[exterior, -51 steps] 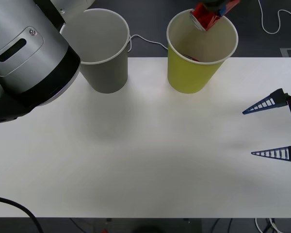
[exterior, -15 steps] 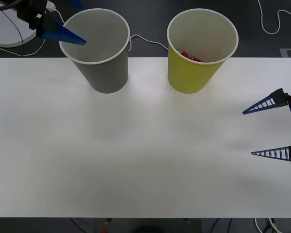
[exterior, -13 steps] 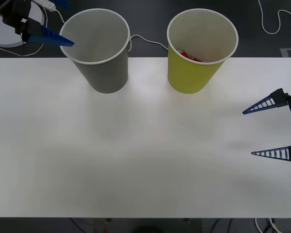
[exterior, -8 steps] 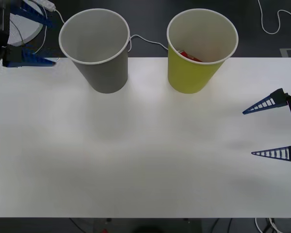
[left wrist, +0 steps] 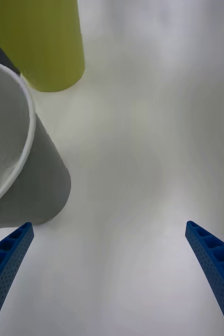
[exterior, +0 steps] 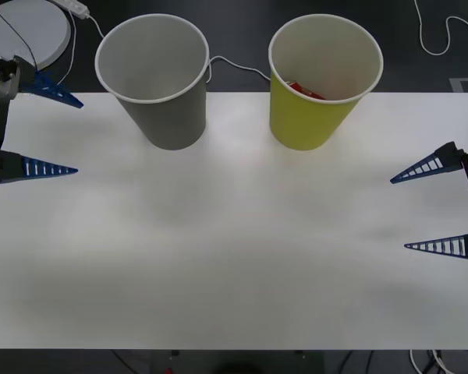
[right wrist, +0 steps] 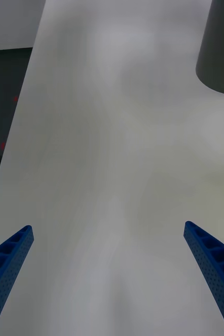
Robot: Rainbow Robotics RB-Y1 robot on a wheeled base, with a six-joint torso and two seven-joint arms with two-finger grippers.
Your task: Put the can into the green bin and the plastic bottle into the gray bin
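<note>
The left gripper (exterior: 66, 134) hovers spread wide at the table's (exterior: 234, 257) left edge. The gray bin (exterior: 157, 78) and green bin (exterior: 321, 78) stand along the far edge, the can (exterior: 304, 89) inside the green one. The right gripper (exterior: 399, 213) waits released at the right edge.

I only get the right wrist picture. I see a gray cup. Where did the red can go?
Observer: The can lies inside the green bin, seen from the front.
Operator: Is anything in the gray cup?
Observer: The part of the gray bin that I can see into looks bare; its bottom is hidden.
Operator: What's the other arm doing?
Observer: The left gripper is open, over the table's left edge, beside the gray bin.
</note>
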